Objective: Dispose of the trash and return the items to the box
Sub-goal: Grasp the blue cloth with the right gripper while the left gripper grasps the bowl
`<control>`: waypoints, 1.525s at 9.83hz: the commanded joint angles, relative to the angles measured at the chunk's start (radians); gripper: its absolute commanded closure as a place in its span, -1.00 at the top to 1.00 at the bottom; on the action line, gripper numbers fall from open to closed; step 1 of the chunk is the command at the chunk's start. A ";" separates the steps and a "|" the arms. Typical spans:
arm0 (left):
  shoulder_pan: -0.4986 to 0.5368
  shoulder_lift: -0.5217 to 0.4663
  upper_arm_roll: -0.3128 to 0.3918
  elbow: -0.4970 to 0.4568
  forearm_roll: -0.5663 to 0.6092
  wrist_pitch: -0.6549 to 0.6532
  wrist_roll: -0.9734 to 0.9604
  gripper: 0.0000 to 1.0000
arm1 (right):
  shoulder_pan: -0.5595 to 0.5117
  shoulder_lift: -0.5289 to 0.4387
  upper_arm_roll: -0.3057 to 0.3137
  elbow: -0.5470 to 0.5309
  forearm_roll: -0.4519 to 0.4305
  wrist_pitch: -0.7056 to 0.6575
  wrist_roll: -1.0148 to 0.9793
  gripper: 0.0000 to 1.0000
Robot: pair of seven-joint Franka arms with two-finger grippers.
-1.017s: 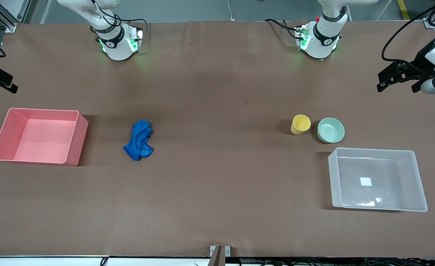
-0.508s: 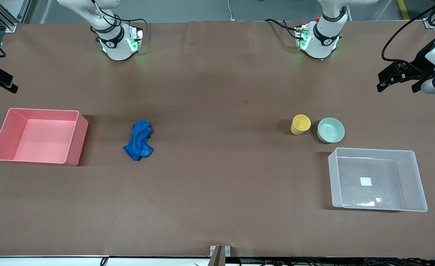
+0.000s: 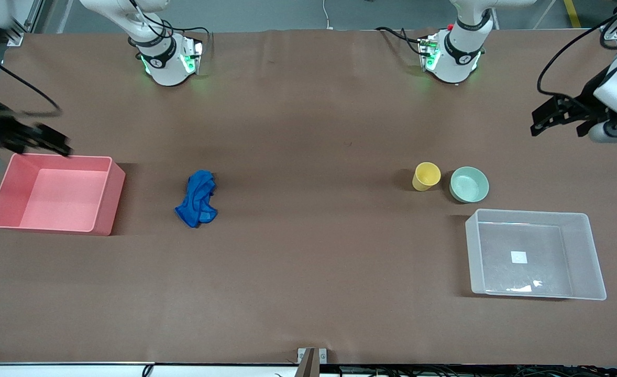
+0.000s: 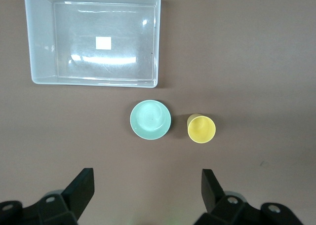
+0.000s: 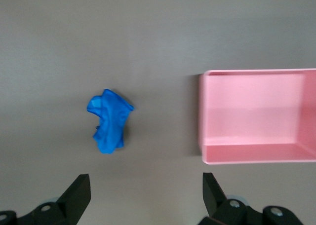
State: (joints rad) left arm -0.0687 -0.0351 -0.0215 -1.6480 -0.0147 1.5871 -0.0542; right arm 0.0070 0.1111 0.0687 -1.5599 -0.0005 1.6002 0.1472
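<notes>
The blue rag (image 3: 197, 198) lies crumpled on the table beside the pink bin; it also shows in the right wrist view (image 5: 109, 120). The yellow cup (image 3: 426, 176) stands upright next to the mint-green bowl (image 3: 469, 184), both just farther from the front camera than the clear tub (image 3: 531, 212), which holds nothing. The left wrist view shows the cup (image 4: 201, 129), the bowl (image 4: 150, 120) and the tub (image 4: 94, 82). My left gripper (image 3: 555, 129) (image 4: 147, 185) is open, up in the air at the left arm's end of the table. My right gripper (image 3: 25, 140) (image 5: 146, 188) is open, over the pink bin's farther edge.
The pink bin (image 3: 107, 204) sits at the right arm's end of the table and holds nothing; it also shows in the right wrist view (image 5: 256, 153). Both arm bases stand along the table edge farthest from the front camera. The brown table stretches wide between rag and cup.
My right gripper has swung in from the table's end to over the pink bin's farther edge. My left gripper has shifted slightly. The rag, cup, bowl and tub have not moved.
</notes>
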 commanded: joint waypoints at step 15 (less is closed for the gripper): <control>0.007 0.374 0.087 -0.814 0.019 1.267 0.067 0.82 | 0.091 0.343 0.082 -0.568 -0.087 0.896 0.140 -0.99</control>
State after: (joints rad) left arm -0.0665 0.2723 0.0630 -2.4614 -0.0130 2.7783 0.0160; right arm 0.1009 0.4748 0.1477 -2.1158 -0.0765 2.4951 0.2669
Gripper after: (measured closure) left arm 0.013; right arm 0.758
